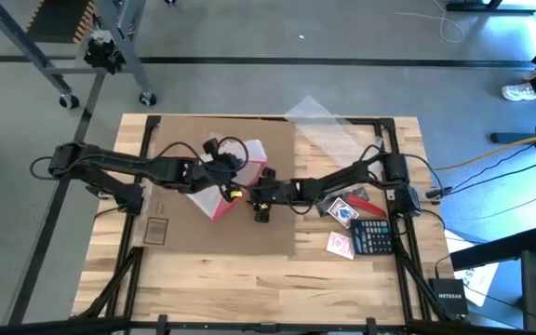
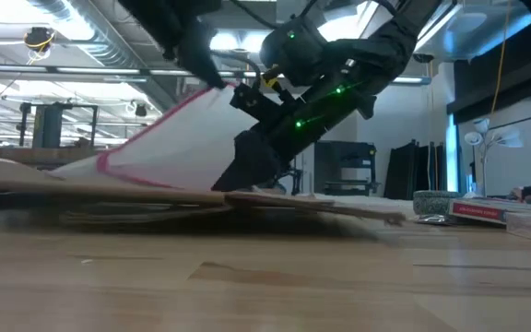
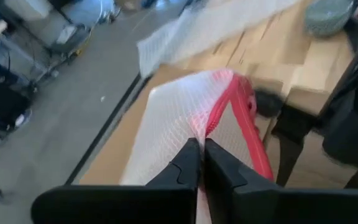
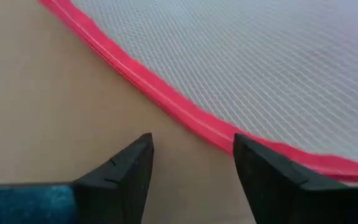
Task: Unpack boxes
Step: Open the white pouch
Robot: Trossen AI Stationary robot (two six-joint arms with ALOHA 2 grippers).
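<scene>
Box: brown cardboard box point(image 1: 203, 186), flattened, covers the table's point(image 1: 249, 288) centre-left.
Pouch: clear mesh pouch point(image 1: 234, 181) with pink-red edge, on the cardboard, one end raised.
Left gripper point(image 1: 220, 173): jaws pinched tight on the pouch's upper edge.
Right gripper point(image 4: 191, 155): jaws parted, empty, low over cardboard at the pouch's 3 o'clock side.
Table, 4 o'clock: calculator point(image 1: 373, 236), cards point(image 1: 341, 244).

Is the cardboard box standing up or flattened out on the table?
Flattened. The cardboard box lies spread as a sheet in the high view, and the low view shows it thin against the table.
</scene>
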